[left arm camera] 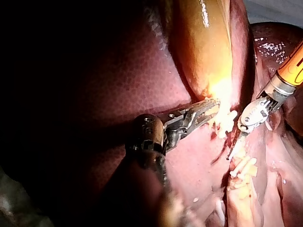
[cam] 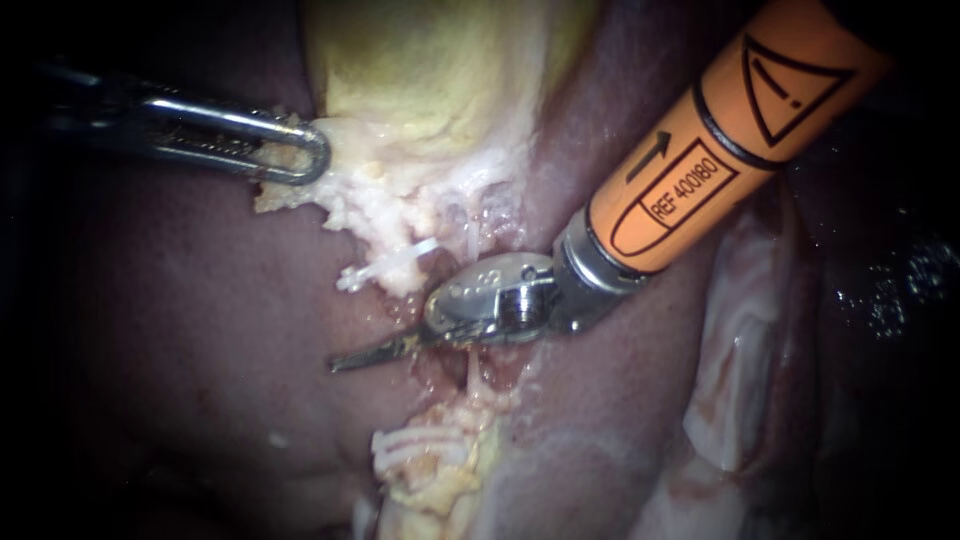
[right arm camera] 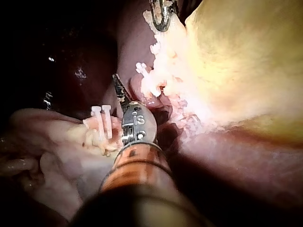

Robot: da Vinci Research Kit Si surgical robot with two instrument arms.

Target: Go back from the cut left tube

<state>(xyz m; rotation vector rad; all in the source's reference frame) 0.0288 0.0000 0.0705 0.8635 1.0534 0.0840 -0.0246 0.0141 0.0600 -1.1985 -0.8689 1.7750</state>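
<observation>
My right instrument point(cam: 345, 362), on an orange shaft, lies across the dissected bed with its thin blades shut and pointing left. The blades sit in the gap of the cut left tube: above them a white clip point(cam: 385, 266) is on the upper stump, and below them white clips point(cam: 420, 445) are on the lower stump. My left instrument point(cam: 310, 150) has its jaws shut on white tissue point(cam: 345, 205) at the lower edge of the yellow gallbladder point(cam: 430, 70). In the right wrist view the blades point(right arm camera: 116, 80) lie between the lower clips point(right arm camera: 102, 120) and the upper clip point(right arm camera: 141, 67).
Dark red liver point(cam: 180, 330) surrounds the bed. A thin pale tube point(cam: 470, 375) runs under my right instrument's wrist, to the right of the blades. Pale folded tissue point(cam: 740, 350) lies at the right.
</observation>
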